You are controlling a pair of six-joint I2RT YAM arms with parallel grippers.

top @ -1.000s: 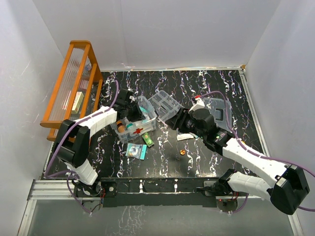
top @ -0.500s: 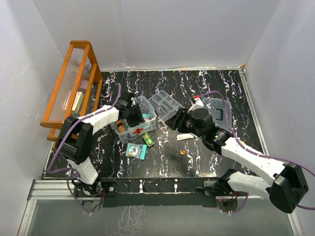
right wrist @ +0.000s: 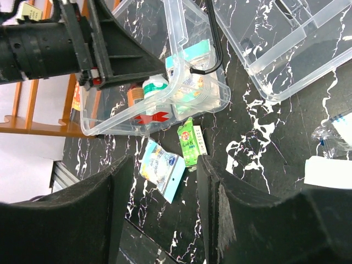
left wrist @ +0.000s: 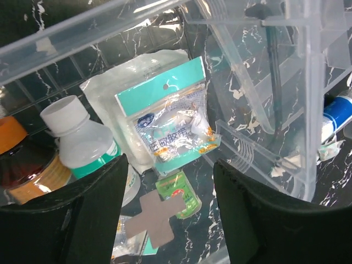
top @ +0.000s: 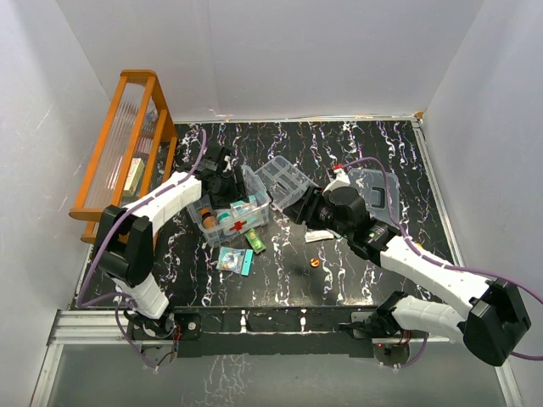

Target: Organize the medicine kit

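Since a second ago the left gripper (top: 224, 176) has shifted toward the upper-left end of the box (top: 256, 222) after dipping nearer its middle; the right arm has hardly changed.

Nearest the arm bases, on the black marbled table (top: 280, 284), a teal packet (top: 236, 261) lies just below the box, with a green sachet (top: 255, 242) beside it close to the box's front wall. A small orange bit (top: 315, 263) sits to their right at centre frame, and a white card (top: 318, 237) lies just above it.

The clear box stands left of centre, its red cross (top: 240, 226) on the front wall facing the arm bases. Inside, the left wrist view shows a sealed teal-and-white pouch (left wrist: 176, 124), a white bottle (left wrist: 82, 144) with a teal label beside it, and an amber bottle (left wrist: 25, 168) at the frame's left edge. The left gripper hangs over these with its jaws apart and nothing between them — whether its tips are below the rim I cannot tell.

The right gripper (top: 297, 206) is at centre frame, just right of the box, its jaws apart as well and empty.

Just beyond, the divided tray (top: 284, 178) lies tilted against the box's right end. The lid (top: 389, 182) with its dark handle rests flat to the right, partly behind the right arm. An orange rack (top: 127, 127) stands along the left wall, well apart from the kit.
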